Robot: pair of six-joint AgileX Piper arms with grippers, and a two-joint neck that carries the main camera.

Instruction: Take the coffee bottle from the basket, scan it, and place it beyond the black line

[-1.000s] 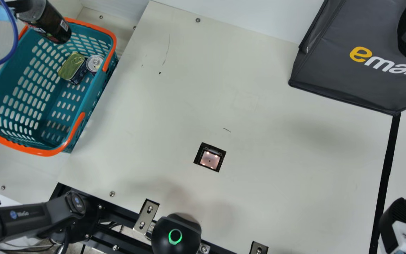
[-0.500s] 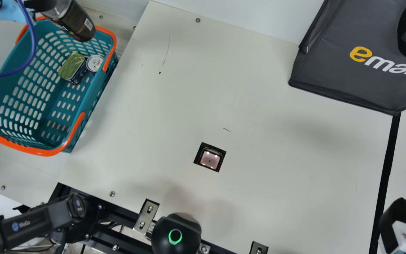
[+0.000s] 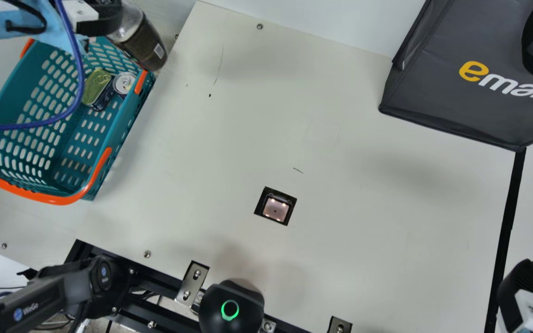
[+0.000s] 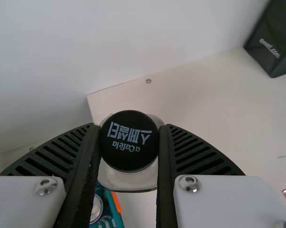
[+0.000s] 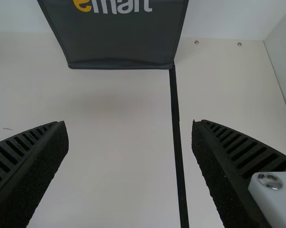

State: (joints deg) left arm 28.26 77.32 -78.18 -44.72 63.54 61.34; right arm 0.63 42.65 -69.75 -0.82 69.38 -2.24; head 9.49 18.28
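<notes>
While a bag (image 3: 433,78) lined the tabletop's (image 3: 363,231) edge, the basket (image 3: 40,196) held cans (image 3: 124,83), left gripper (image 3: 109,21) clamping the bottle (image 3: 148,48), right gripper (image 3: 523,284) gaping.

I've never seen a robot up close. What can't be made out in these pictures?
- Coffee bottle's cap: main view, hidden behind the left gripper.
- Basket's far rim: main view, partly covered by the left arm.
- Dark bag's right side: main view, cut off by the right edge.
- Black line's near end: main view, cut off by the bottom edge.
</notes>
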